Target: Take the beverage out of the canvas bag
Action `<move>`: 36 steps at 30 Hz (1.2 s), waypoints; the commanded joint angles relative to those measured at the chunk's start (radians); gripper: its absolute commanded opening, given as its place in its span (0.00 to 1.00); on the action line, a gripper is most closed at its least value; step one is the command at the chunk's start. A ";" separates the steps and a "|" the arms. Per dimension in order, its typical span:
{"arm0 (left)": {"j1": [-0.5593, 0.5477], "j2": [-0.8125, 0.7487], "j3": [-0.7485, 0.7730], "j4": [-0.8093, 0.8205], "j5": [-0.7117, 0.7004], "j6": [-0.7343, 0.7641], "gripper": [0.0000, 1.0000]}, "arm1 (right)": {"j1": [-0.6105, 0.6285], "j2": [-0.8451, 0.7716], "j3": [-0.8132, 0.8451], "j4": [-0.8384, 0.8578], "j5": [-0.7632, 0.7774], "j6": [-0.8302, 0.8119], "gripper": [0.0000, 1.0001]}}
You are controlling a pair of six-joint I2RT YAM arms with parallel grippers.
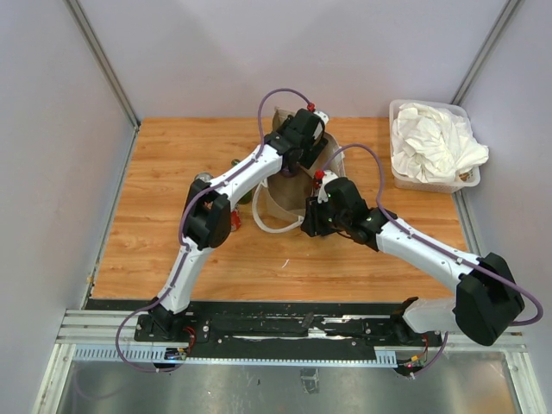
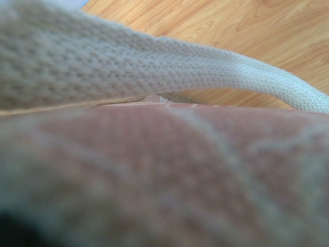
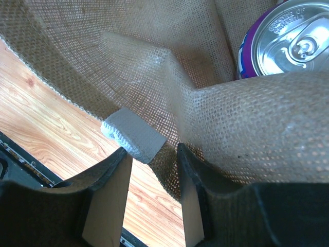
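Note:
The tan canvas bag (image 1: 276, 203) stands mid-table with a white loop handle (image 1: 267, 226) on its near side. A purple beverage can (image 3: 288, 38) with a silver top stands inside it, seen clearly only in the right wrist view. My right gripper (image 1: 310, 220) is at the bag's near right rim. Its jaws (image 3: 152, 149) are open, with the rim and a white handle patch (image 3: 133, 135) at the fingertips. My left gripper (image 1: 295, 159) reaches down at the bag's far side. Its fingers are hidden: blurred fabric (image 2: 164, 170) and a white handle (image 2: 205, 67) fill its wrist view.
A clear bin of white cloth (image 1: 431, 147) stands at the back right. Small items (image 1: 203, 179) lie partly hidden behind the left arm at the bag's left. Grey walls close in the wooden table (image 1: 155, 224) on three sides.

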 commanded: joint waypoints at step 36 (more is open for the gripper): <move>0.031 0.163 0.041 -0.105 -0.033 -0.041 0.93 | 0.030 0.014 -0.044 -0.113 0.005 0.015 0.42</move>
